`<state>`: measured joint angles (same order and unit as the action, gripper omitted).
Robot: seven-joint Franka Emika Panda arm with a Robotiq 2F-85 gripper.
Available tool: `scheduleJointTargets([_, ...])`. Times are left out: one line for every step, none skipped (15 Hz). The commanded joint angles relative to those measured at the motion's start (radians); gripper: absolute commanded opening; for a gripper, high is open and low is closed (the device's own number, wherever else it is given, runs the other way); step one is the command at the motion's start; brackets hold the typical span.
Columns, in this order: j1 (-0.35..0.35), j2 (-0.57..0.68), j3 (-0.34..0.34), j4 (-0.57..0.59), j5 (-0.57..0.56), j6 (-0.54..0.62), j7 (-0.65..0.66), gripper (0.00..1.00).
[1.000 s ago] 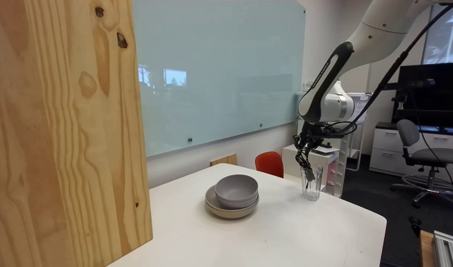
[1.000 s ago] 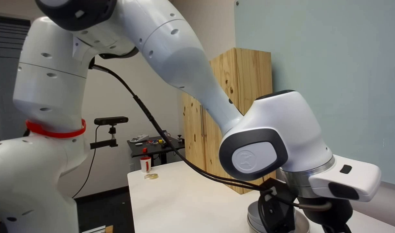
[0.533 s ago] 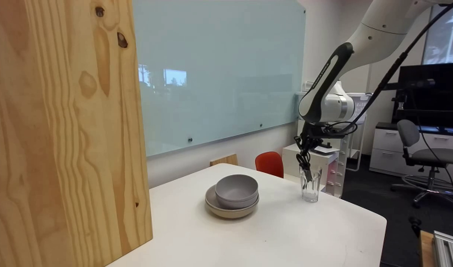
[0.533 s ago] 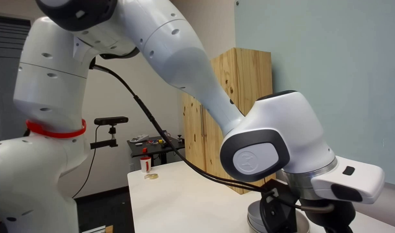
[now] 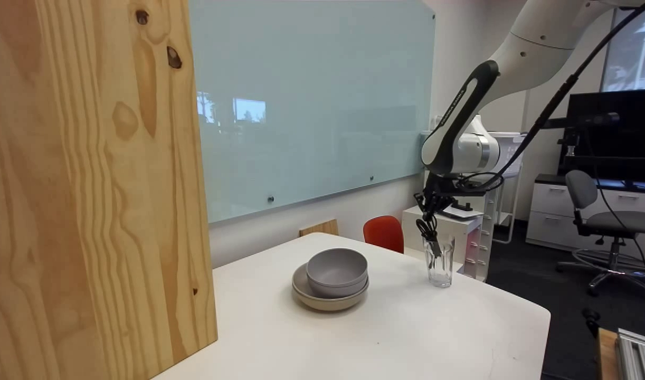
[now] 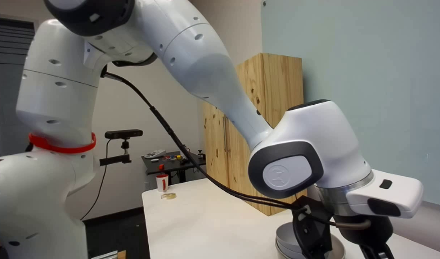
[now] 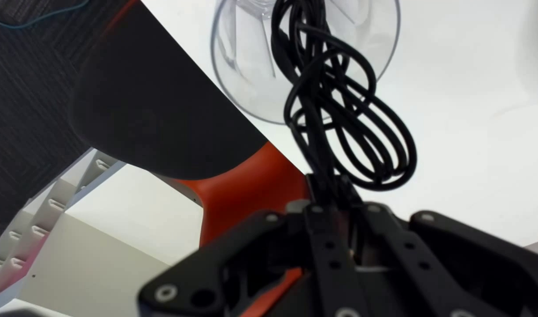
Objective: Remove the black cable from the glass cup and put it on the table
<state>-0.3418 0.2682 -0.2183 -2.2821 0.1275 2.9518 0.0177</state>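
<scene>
In an exterior view, the claw [image 5: 429,215] hangs above the glass cup [image 5: 440,270], which stands upright on the white bench [image 5: 407,330]. From the claw dangles the black cable [image 5: 427,231], its lower part inside the cup. Well apart from these, grey bowls [image 5: 337,289] sit nested in a wider beige bowl [image 5: 328,305]. In an exterior view, the arm [image 6: 205,68] slants down over the bench, and a red-and-white mug [image 6: 161,183] stands near a corner. In the wrist view, the claw is clamped on the cable, with loose loops fanning out and the rest hanging over the cup's mouth.
</scene>
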Motion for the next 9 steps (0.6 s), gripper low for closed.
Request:
scheduleJointTargets([0.046,0.018,-0.024,0.039,-0.021,-0.023,0.041,0.03])
scheduleJointTargets([0.055,0.016,-0.028,0.045,-0.023,-0.025,0.049,0.03])
scheduleJointTargets([0.063,0.012,-0.030,0.050,-0.024,-0.031,0.054,0.03])
scheduleJointTargets([0.071,0.009,-0.033,0.055,-0.025,-0.036,0.060,0.03])
scheduleJointTargets([0.079,0.008,-0.038,0.062,-0.029,-0.045,0.069,0.03])
scheduleJointTargets([0.087,0.002,-0.043,0.067,-0.032,-0.056,0.079,0.03])
scheduleJointTargets([0.095,-0.007,-0.046,0.070,-0.035,-0.064,0.088,0.03])
scheduleJointTargets([0.109,-0.015,-0.058,0.070,-0.047,-0.067,0.104,0.03])
scheduleJointTargets([0.119,-0.027,-0.064,0.071,-0.057,-0.081,0.118,0.03])
